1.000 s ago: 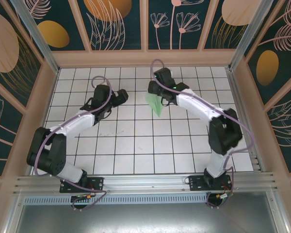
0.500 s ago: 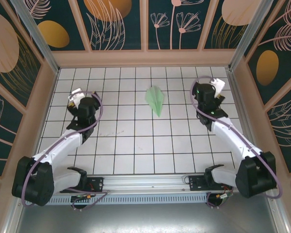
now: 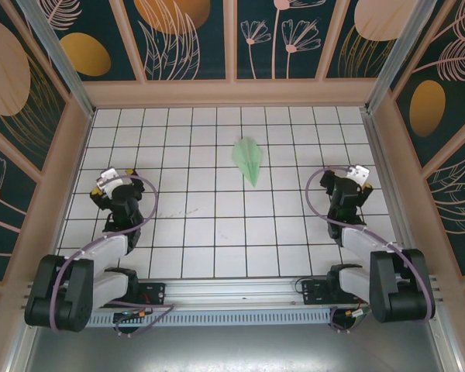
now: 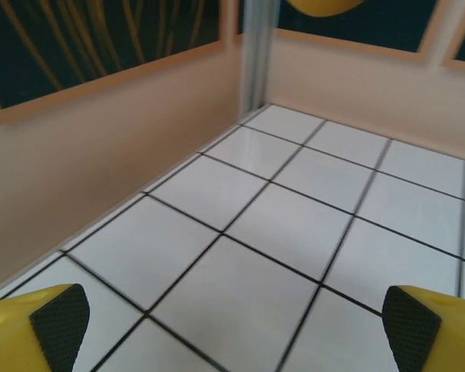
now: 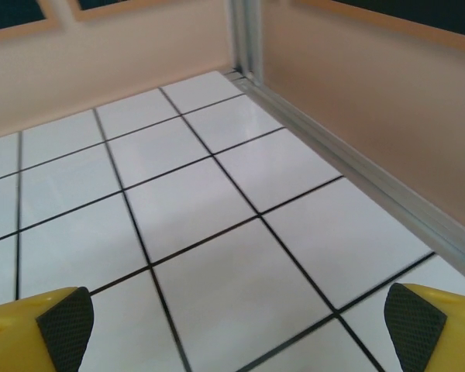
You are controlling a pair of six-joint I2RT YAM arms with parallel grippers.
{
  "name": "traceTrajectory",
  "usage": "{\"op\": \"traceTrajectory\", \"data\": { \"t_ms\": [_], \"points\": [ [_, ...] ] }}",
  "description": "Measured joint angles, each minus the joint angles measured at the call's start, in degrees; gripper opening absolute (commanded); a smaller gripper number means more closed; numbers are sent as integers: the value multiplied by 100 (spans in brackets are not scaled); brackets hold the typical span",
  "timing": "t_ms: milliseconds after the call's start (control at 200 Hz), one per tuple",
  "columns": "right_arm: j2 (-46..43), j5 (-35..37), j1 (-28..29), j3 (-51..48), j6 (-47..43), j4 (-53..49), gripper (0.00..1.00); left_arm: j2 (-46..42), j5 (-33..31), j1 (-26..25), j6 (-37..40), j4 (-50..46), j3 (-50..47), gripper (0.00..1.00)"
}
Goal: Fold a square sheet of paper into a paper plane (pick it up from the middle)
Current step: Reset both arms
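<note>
Two pairs, left fingers [image 4: 58, 318] and right fingers [image 5: 62, 322], each wide apart; paper plane [image 3: 249, 160] on the tiles [image 3: 217, 232], well clear

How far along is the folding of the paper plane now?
Done: the slim pale mint-green paper plane lies folded and pointed on the white tiled table. In hand: nothing; the left gripper and right gripper are both open and empty, apart from it. Left: seemingly nothing.

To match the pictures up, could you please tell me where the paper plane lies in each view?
Top external: paper plane lies far centre, above mid-picture, tip pointing down.
Left wrist: faces the far-left corner post, away from it.
Right wrist: faces the far-right corner post, away from it.
Shared landmark: white grid tiles.
</note>
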Motion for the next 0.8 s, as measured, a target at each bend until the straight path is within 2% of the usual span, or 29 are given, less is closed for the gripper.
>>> {"op": "traceTrajectory", "data": {
  "t_ms": [185, 435, 555, 801],
  "points": [
    [562, -704, -68, -146, -411, 1054, 99, 713, 953, 164, 522, 1290, -181, 99],
    [1182, -1668, -439, -297, -625, 2175, 99, 1539, 1958, 595, 697, 2522, -201, 99],
    [1587, -2004, -595, -299, -621, 2614, 99, 1923, 2212, 654, 695, 2732, -199, 99],
    [2116, -2402, -605, -280, -640, 2881, 99, 1963, 2380, 686, 695, 2732, -72, 99]
  ]
}}
